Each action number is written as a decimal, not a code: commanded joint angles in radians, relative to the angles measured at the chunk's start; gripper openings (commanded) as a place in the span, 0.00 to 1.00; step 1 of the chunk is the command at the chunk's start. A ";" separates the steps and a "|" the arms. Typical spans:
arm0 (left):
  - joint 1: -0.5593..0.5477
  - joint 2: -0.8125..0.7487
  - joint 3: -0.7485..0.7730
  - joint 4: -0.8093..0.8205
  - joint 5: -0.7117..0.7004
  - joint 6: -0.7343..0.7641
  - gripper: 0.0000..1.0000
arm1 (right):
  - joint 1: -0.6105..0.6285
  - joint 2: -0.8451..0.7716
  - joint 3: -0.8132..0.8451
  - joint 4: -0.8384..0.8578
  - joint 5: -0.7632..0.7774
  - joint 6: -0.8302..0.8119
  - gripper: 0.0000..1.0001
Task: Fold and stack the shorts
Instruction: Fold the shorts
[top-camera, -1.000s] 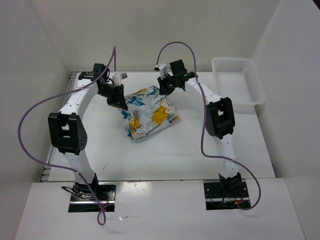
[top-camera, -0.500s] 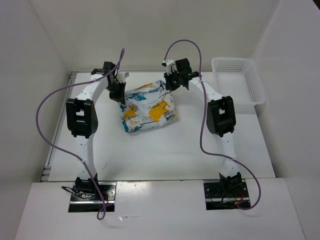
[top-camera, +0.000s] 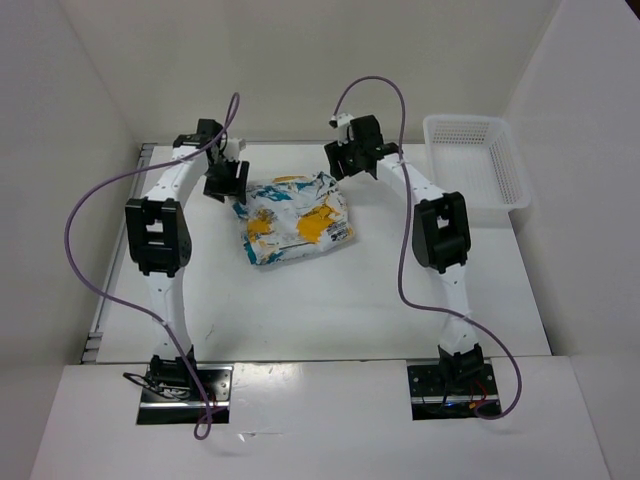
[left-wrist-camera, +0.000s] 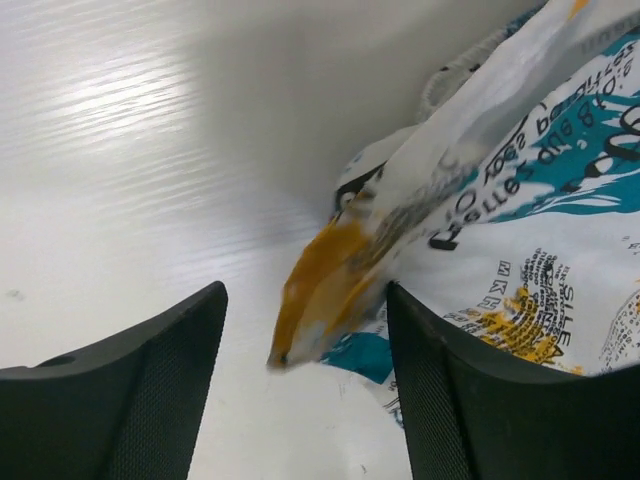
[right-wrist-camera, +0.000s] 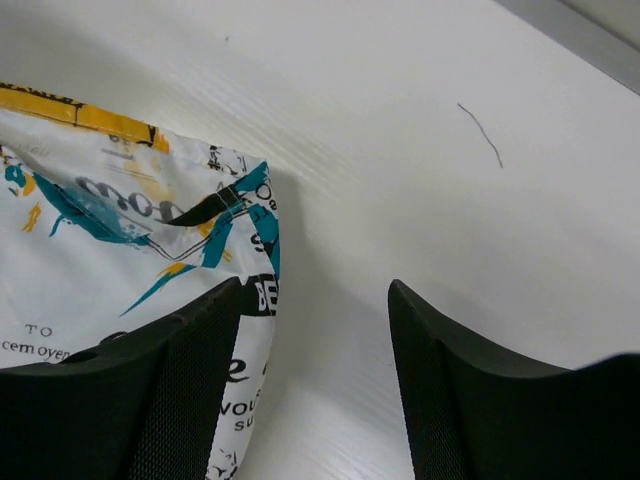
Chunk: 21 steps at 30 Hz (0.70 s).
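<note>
The shorts (top-camera: 295, 218), white with teal, yellow and black print, lie folded in a rough rectangle at the middle of the table toward the back. My left gripper (top-camera: 224, 180) stands open just off their far left corner; in the left wrist view an orange-edged corner of the shorts (left-wrist-camera: 330, 290) dangles loose between the jaws, touching neither. Over at the far right corner, my right gripper (top-camera: 342, 160) is open too, and the right wrist view shows the fabric edge (right-wrist-camera: 255, 250) beside its left finger (right-wrist-camera: 160, 390) with bare table between the fingers.
A white mesh basket (top-camera: 476, 160) stands at the back right of the table (top-camera: 300, 310). Purple cables loop above both arms. White walls close in the left, back and right sides. A thin thread (right-wrist-camera: 482, 135) lies on the table surface.
Both grippers opened and let go of the shorts' far corners after carrying them toward the back. The fabric has dropped flat into a folded shape, and both grippers have drawn slightly away.
</note>
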<state>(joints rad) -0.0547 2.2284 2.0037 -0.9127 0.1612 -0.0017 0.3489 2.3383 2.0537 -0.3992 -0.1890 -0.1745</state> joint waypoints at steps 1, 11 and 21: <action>0.056 -0.136 0.017 0.027 -0.029 0.002 0.73 | 0.002 -0.156 -0.024 0.042 0.068 0.038 0.66; 0.056 -0.263 -0.152 0.028 0.182 0.002 0.82 | 0.002 -0.404 -0.524 -0.026 -0.173 0.109 0.73; -0.017 -0.265 -0.388 0.038 0.371 0.002 0.82 | 0.002 -0.412 -0.685 0.040 -0.210 0.191 0.76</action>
<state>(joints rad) -0.0292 1.9495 1.6470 -0.8738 0.4408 -0.0044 0.3489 1.9469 1.3762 -0.4141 -0.3862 -0.0181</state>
